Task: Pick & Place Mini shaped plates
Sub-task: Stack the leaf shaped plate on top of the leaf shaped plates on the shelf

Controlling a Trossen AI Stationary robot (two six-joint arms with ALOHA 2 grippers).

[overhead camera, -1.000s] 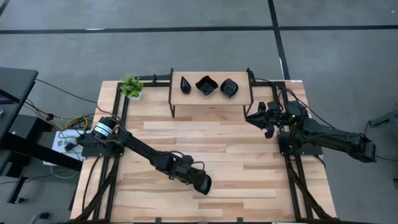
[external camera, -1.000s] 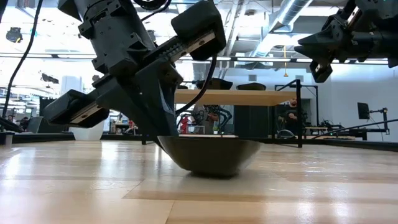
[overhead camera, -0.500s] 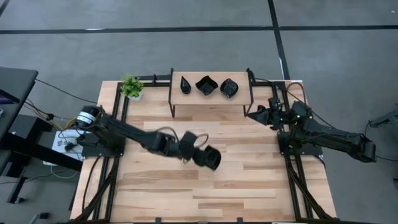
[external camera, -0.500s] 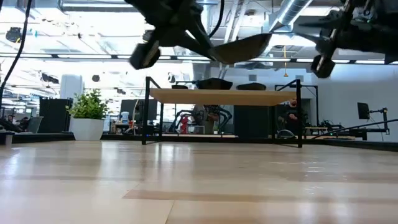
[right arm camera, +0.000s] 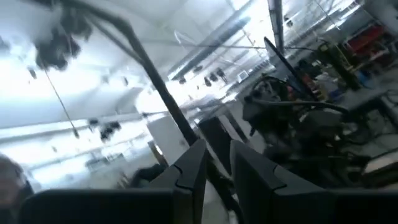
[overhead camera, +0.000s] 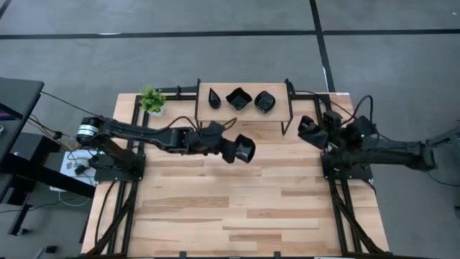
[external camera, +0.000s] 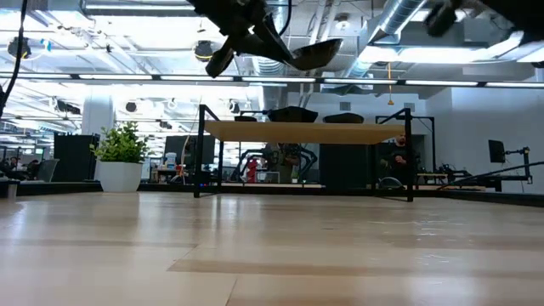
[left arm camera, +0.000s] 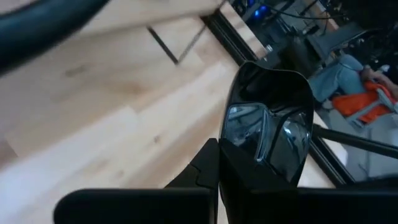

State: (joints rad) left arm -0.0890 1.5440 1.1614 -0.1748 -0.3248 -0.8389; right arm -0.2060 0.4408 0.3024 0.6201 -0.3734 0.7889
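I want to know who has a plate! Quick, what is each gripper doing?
Left gripper: shut on a black plate, held up above the table.
Right gripper: holds nothing; fingers slightly apart.

Small green potted plant (overhead camera: 152,99) at the wooden table's (overhead camera: 237,208) far left corner, beside a low shelf (overhead camera: 244,111).

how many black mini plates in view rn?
4. Three sit in a row on the small raised shelf: teardrop plate, wavy square plate, leaf plate. The fourth plate is held above the table by the left gripper. None visible elsewhere.
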